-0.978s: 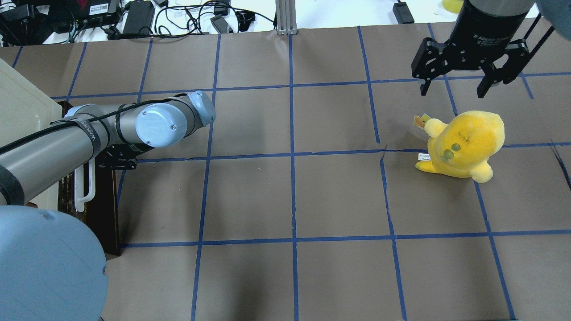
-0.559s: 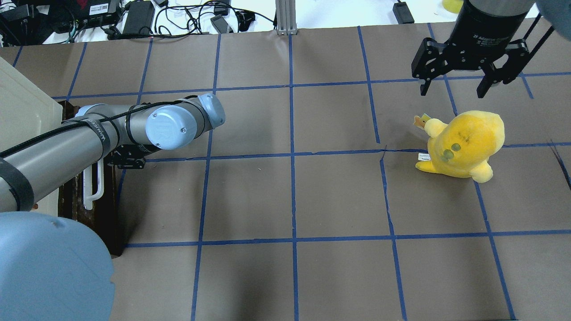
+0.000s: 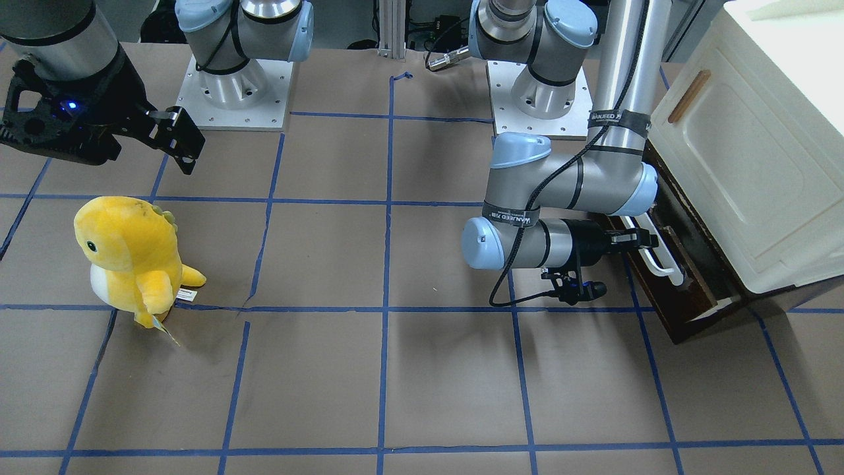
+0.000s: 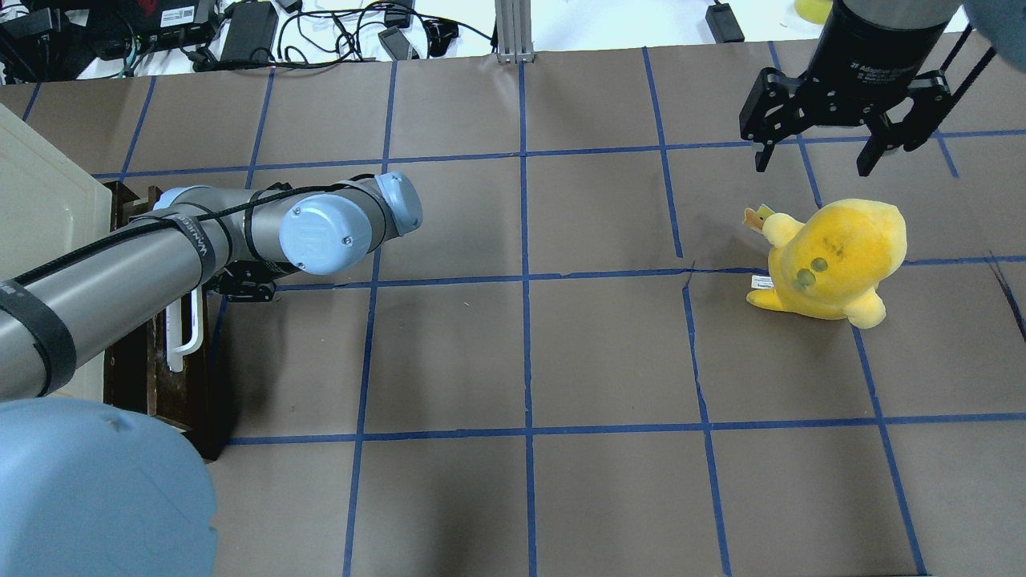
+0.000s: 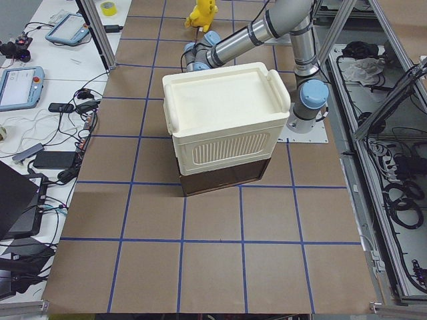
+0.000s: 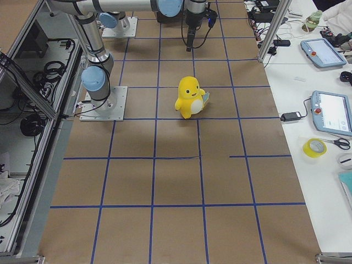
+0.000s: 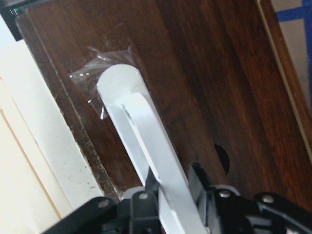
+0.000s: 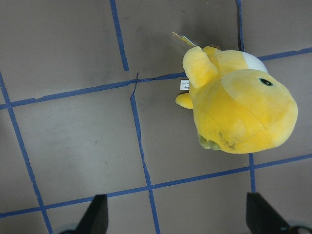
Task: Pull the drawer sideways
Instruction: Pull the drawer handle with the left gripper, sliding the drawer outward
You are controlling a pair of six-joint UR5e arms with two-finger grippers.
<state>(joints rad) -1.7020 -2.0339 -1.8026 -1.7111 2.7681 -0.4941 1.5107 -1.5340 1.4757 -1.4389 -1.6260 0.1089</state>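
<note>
The drawer (image 3: 669,310) has a dark-brown wooden front and a long white bar handle (image 3: 659,254). It stands pulled partly out from under the cream cabinet (image 3: 745,152). My left gripper (image 3: 636,239) is shut on the handle; the left wrist view shows its fingers clamped around the white handle (image 7: 146,141) against the wood front (image 7: 209,73). In the overhead view the handle (image 4: 188,328) shows below my left arm, which hides the gripper. My right gripper (image 4: 830,156) is open and empty, hovering behind the yellow plush.
A yellow plush toy (image 4: 834,256) sits on the brown, blue-taped table at the right, also in the right wrist view (image 8: 239,107). The cabinet (image 4: 40,216) stands on the table's left side. Cables and power bricks (image 4: 248,32) lie beyond the far edge.
My left arm has moved to the right in the overhead view, and the white handle and drawer front have come with it, further out from the cabinet. The right arm has not moved.
</note>
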